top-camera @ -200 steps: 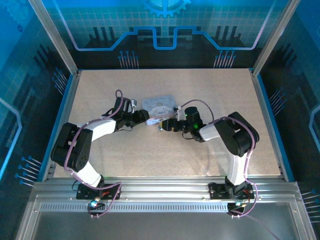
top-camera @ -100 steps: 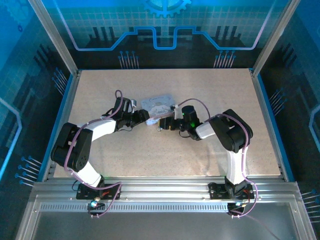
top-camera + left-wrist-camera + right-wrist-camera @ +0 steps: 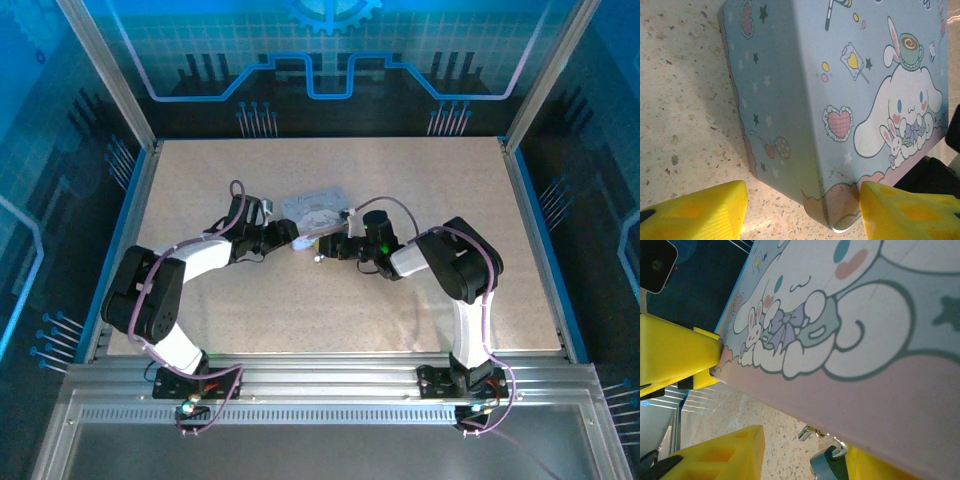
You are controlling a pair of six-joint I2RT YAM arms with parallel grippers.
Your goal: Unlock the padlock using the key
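The padlock (image 3: 829, 466), a small dark grey body with a silvery shackle, lies on the table under the tin's edge, against my right gripper's right finger (image 3: 875, 469). A small silvery piece beside it looks like the key (image 3: 811, 431), partly tucked under the tin. My right gripper (image 3: 805, 450) is open, with a wide gap from its left finger (image 3: 715, 455) to the padlock. In the top view it (image 3: 325, 248) sits at the tin's near edge. My left gripper (image 3: 802, 215) is open, straddling the tin's near corner.
The pale blue cartoon-printed tin (image 3: 318, 212) lies mid-table, and both grippers meet at its near edge. Its lid (image 3: 865, 75) looms just ahead of the left fingers. Metal rails and blue walls frame the speckled table (image 3: 420, 180), which has free room on all sides.
My right arm has slid left toward the tin and the left gripper, and its jaws have narrowed. The left arm and the tin have not moved.
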